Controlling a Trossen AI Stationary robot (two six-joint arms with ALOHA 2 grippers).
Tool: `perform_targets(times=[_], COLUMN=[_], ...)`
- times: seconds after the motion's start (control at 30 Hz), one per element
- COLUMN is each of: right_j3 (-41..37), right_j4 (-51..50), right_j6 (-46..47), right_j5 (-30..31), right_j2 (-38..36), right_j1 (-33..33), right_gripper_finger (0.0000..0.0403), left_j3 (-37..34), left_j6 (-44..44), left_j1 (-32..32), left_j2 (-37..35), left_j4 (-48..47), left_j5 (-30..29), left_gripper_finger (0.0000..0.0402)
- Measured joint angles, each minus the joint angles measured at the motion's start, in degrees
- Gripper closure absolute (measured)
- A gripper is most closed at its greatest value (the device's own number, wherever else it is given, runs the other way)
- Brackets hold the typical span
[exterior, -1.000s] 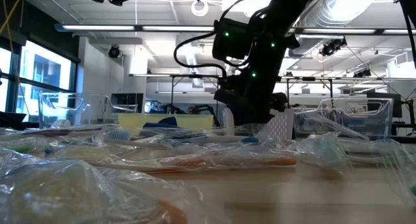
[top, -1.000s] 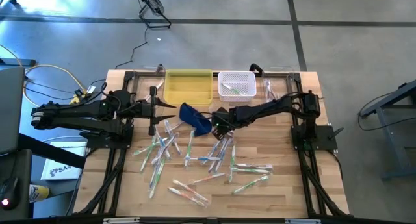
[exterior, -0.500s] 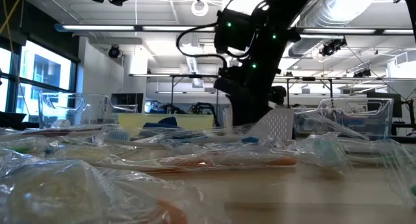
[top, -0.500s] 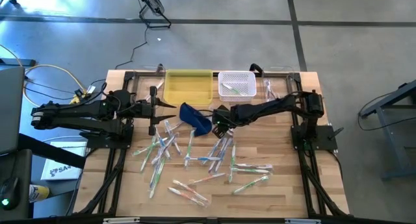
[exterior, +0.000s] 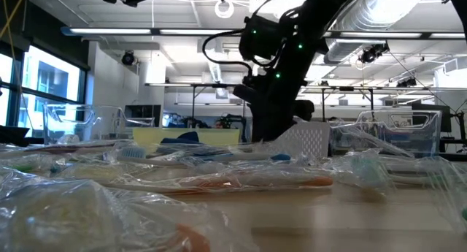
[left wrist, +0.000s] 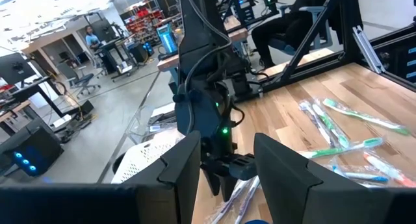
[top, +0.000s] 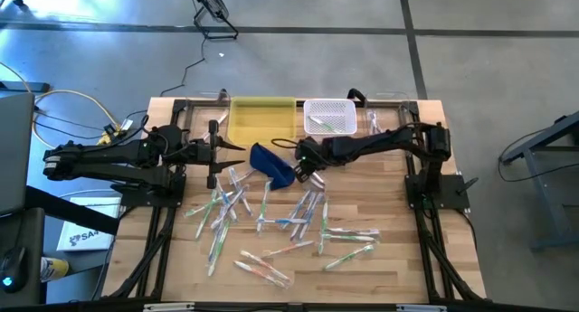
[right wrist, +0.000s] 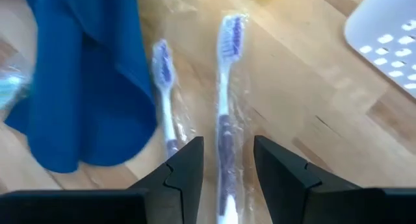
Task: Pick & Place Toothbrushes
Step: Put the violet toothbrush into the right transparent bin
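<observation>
- Right gripper (right wrist: 227, 160) hanging above table just beside blue pouch (top: 273, 164), fingers parted over one wrapped toothbrush's handle, purple bristles pointing away.
- Second toothbrush (right wrist: 164, 87) lying just beside it, against the pouch.
- Other toothbrushes (top: 280, 220) lying scattered mid-table; one sitting in white basket (top: 329, 117).
- Left gripper (left wrist: 226, 162) waiting at left side, fingers parted, holding nothing.
</observation>
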Motion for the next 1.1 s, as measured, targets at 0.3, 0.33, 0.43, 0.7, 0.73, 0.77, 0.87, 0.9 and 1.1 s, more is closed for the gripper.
perform_targets(times=[0.3,0.33,0.43,0.7,0.73,0.77,0.87,0.9,1.1], right_j3=[0.0,0.0,0.0,0.0,0.0,0.0,0.1,0.1,0.1], right_j4=[1.0,1.0,1.7,2.6,2.6,2.1,2.6,2.6,2.5], right_j6=[-1.1,-1.4,-1.6,-1.6,-1.6,-1.6,-1.5,-1.4,-1.3], right_j5=[1.7,1.7,0.5,0.4,0.3,0.0,0.2,0.2,0.0], right_j2=[1.0,1.2,2.1,3.6,3.8,4.0,5.1,5.1,5.3], right_j1=[0.3,0.3,0.3,0.6,0.5,0.5,0.5,0.5,0.5], right_gripper_finger=[0.0274,0.0274,0.0274,0.0274,0.0274,0.0274,0.0274,0.0274,0.0274], left_j3=[0.0,0.0,0.0,0.0,0.0,0.0,0.0,0.0,0.0], left_j6=[0.0,0.0,0.0,0.0,0.0,0.0,0.0,0.0,0.0], left_j1=[0.0,0.0,0.0,0.0,0.0,0.0,0.0,0.0,0.0], left_j2=[0.0,0.0,0.0,0.0,0.0,0.0,0.0,0.0,0.0], left_j4=[0.0,0.0,0.0,0.1,0.0,0.1,0.1,0.0,0.0], left_j5=[0.0,0.0,0.0,0.0,0.0,0.0,0.0,0.0,0.0], left_gripper_finger=[0.0262,0.0262,0.0262,0.0262,0.0262,0.0262,0.0262,0.0262,0.0262])
